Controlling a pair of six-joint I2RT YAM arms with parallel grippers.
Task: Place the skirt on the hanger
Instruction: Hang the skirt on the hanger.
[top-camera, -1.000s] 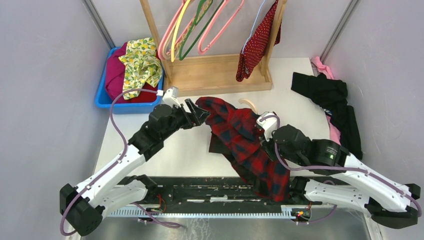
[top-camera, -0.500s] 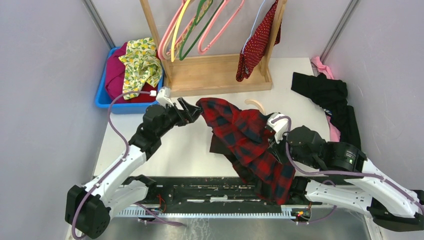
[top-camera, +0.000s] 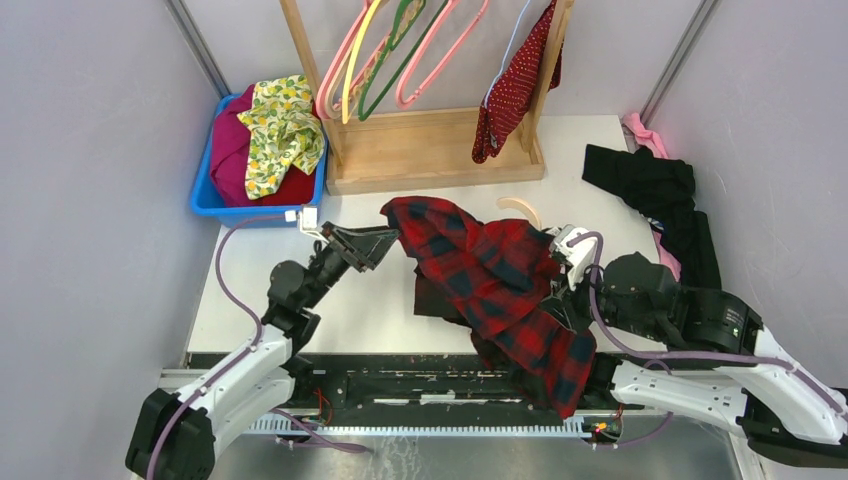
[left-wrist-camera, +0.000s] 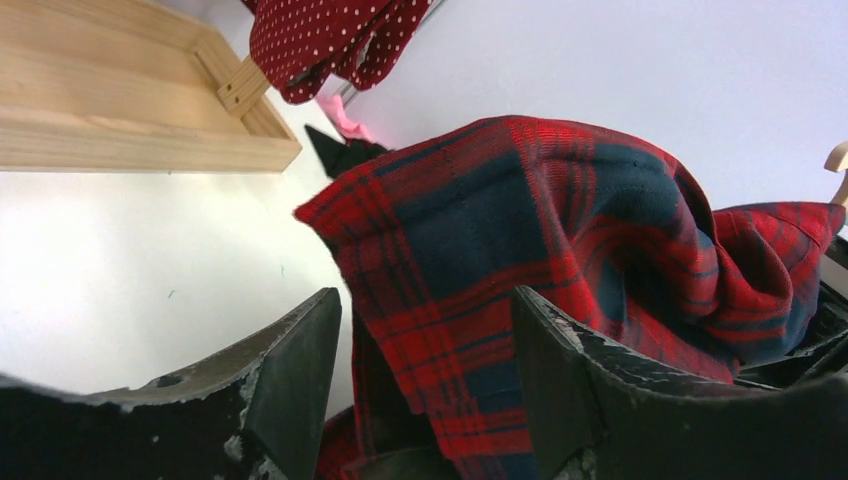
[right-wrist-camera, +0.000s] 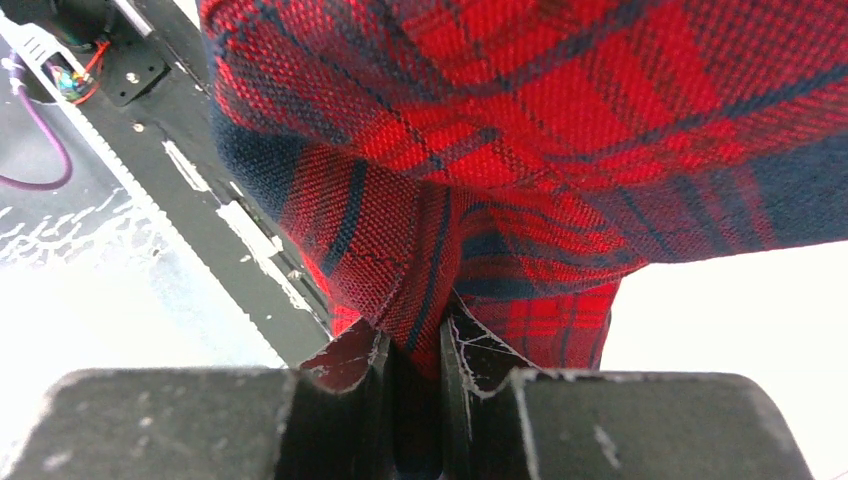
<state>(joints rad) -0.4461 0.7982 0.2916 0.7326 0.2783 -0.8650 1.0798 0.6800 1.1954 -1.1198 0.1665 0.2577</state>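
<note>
The skirt (top-camera: 515, 85) is seen hanging at the far right of the wooden rack (top-camera: 435, 150), draped beside the rack's right post and against the thin pale hanger (top-camera: 508, 50). Whether it is actually carried by that hanger cannot be told. Its dotted hem (left-wrist-camera: 330, 40) is caught at the top of the left wrist view. On the bench (top-camera: 360, 300), a plaid garment (top-camera: 490, 290) is held up in a heap between the two arms. The right tool (right-wrist-camera: 415, 345) is closed on a fold of this garment, with cloth pinched between its fingers. The left tool (top-camera: 385, 242) is held open at the garment's left edge, and a plaid corner is seen between its spread fingers (left-wrist-camera: 290, 370). A curved wooden hanger (top-camera: 518, 207) is partly covered by the plaid at its far side.
</note>
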